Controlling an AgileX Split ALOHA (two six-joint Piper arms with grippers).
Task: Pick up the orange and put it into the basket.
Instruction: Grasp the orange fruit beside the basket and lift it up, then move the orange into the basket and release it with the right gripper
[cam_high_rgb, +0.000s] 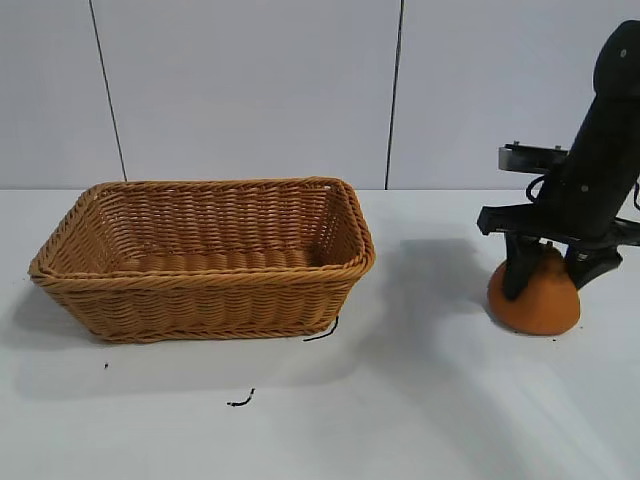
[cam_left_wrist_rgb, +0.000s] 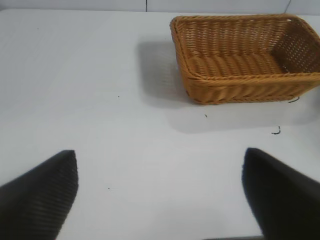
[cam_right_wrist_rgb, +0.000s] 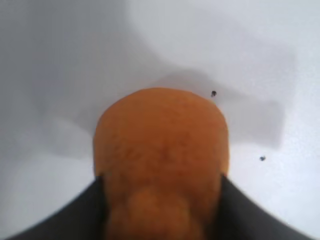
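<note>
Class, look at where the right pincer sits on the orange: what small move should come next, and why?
Probably a short straight lift. The right pincer straddles the top of the orange with fingers pressed on both sides, and the orange appears to rest on the table, well right of the basket. Raising it first should let it clear the rim. The left pincer is parked, open.

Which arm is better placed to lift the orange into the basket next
The right. The right gripper already straddles the orange on the table, fingers against its sides. The left gripper hangs open over bare table, away from the fruit. The basket sits to the left, empty.
</note>
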